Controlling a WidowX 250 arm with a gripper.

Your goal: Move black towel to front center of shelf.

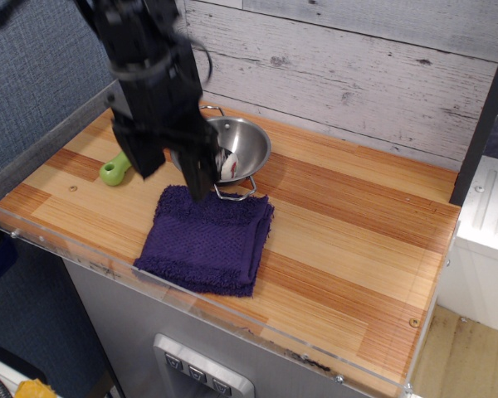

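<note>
The black towel (207,240), really a dark purple folded terry square, lies flat on the wood-plank shelf (349,249) near its front edge, left of the middle. My gripper (183,174) hangs above the towel's back edge, clear of the cloth, with nothing in it. It is blurred by motion, and its fingers hang down with a gap between them. The arm rises from it toward the upper left and hides part of the steel bowl.
A steel bowl (245,145) with a wire handle stands just behind the towel. A green-handled tool (114,170) lies at the left, partly behind the arm. A clear acrylic rim (232,311) runs along the front edge. A white appliance (490,215) stands at the right.
</note>
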